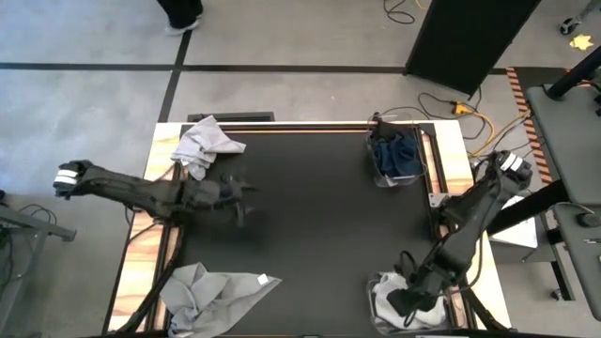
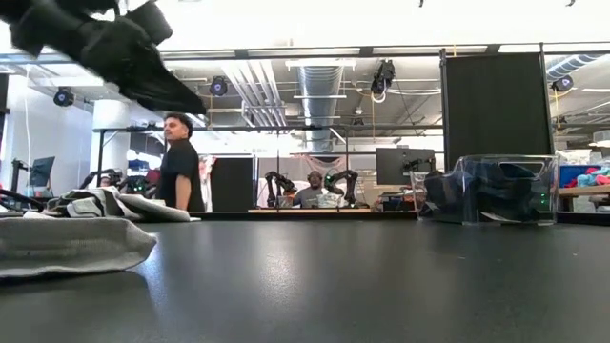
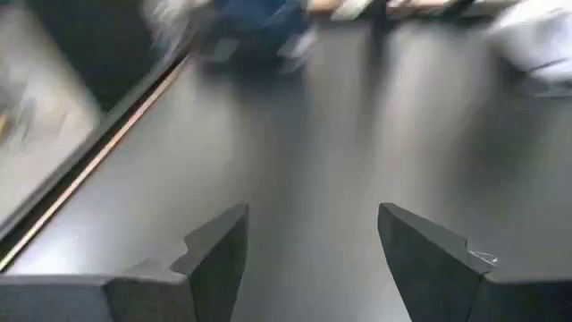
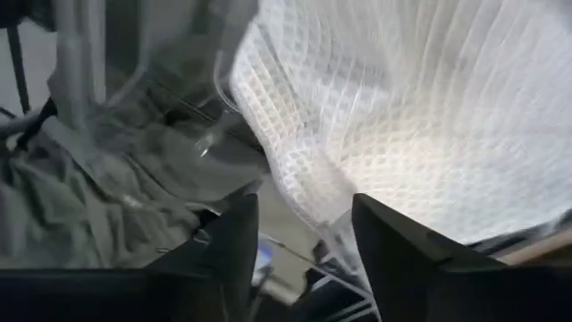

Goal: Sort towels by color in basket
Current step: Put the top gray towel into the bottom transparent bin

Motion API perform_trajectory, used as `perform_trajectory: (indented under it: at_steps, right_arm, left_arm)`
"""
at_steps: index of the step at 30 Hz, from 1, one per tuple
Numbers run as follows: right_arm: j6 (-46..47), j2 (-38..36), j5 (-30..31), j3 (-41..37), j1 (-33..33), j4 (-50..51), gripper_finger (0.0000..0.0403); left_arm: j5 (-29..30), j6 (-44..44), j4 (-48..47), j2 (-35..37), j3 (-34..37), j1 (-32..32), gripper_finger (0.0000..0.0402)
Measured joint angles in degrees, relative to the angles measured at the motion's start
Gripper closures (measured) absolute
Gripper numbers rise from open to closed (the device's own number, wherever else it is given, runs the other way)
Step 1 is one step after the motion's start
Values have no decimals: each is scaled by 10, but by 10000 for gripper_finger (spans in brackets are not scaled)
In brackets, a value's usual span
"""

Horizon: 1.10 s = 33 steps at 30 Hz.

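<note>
My left gripper (image 1: 242, 195) hangs open above the black mat's left half, holding nothing; in its wrist view (image 3: 308, 259) only bare mat lies between the fingers. One light grey towel (image 1: 207, 145) lies at the far left corner, another (image 1: 218, 291) at the near left, also seen in the low view (image 2: 67, 243). Dark navy towels (image 1: 396, 155) sit in a clear bin at the far right. My right gripper (image 1: 402, 299) is open, down in the near right bin. A white waffle towel (image 4: 420, 116) lies just past its fingertips (image 4: 304, 241).
The clear bin with dark towels (image 2: 477, 171) stands at the mat's far right; the near right bin (image 1: 377, 282) holds a light cloth. The mat's middle (image 1: 319, 225) is bare. Wooden table edges frame the mat. People stand and sit in the room beyond the table.
</note>
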<state>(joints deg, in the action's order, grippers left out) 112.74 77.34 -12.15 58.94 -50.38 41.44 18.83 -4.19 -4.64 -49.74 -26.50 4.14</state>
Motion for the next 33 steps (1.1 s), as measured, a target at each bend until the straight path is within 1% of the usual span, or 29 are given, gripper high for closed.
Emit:
perform_trajectory:
  at_steps: [4,7,9,11,15,17,19,21,24,25,27,29,31,33]
  right_arm:
    - [-109,-34,65,12,13,65,208]
    - [-210,-69,147,15,34,101,196]
    - [-286,-87,206,14,54,111,189]
    - [-371,-103,275,14,75,112,183]
    - [-546,-116,411,14,110,91,170]
    - [-620,-115,467,14,119,75,164]
    - [-681,-109,510,13,128,50,157]
    - [-728,-100,528,12,134,24,151]
    - [-770,-83,528,11,140,-15,142]
    - [-776,-76,528,11,141,-23,139]
    - [-781,-62,528,10,140,-35,135]
    - [-780,-46,527,10,140,-35,131]
    - [-778,-34,525,10,140,-35,128]
    - [-778,-24,525,10,140,-36,126]
  left_arm:
    - [1,-57,-196,-18,-98,-85,174]
    - [1,-120,-284,-41,-138,-166,175]
    - [1,-143,-308,-60,-142,-225,175]
    - [-1,-146,-307,-87,-140,-288,175]
    - [-26,-157,-314,-156,-140,-411,175]
    - [-31,-158,-331,-195,-152,-465,175]
    - [-22,-154,-348,-233,-170,-509,175]
    - [-3,-148,-354,-268,-190,-541,175]
    - [15,-145,-360,-321,-222,-573,175]
    - [16,-147,-369,-339,-234,-574,175]
    - [36,-141,-369,-376,-255,-576,175]
    - [56,-152,-377,-414,-272,-582,175]
    - [64,-151,-383,-455,-289,-585,175]
    - [79,-148,-415,-492,-313,-582,180]
